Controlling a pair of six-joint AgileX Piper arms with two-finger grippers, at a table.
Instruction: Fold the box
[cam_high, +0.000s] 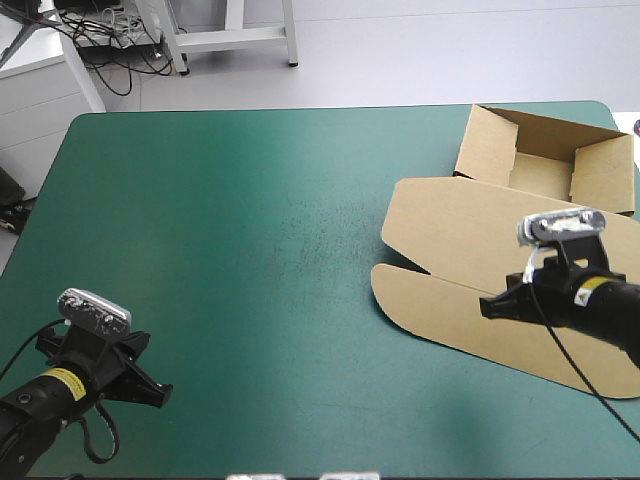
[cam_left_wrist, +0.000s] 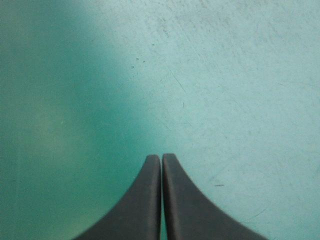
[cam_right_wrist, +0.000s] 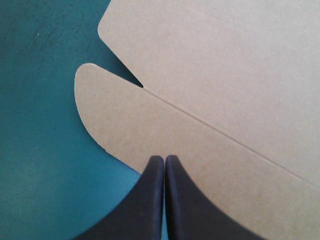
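- Box (cam_high: 470, 240), high view: at the far right of the teal-green cover (cam_high: 250, 230), tray walls raised, lid flat toward the near edge. The right gripper (cam_high: 488, 306) is over the lid's near flap, the left gripper (cam_high: 150, 392) well apart.
- Left wrist view: black fingers pressed together, bare cover only.
- Right wrist view: fingers pressed together over the flap. Crease and notch show here; the tray does not. Best, I judge, to spread and catch the flap's rounded edge.
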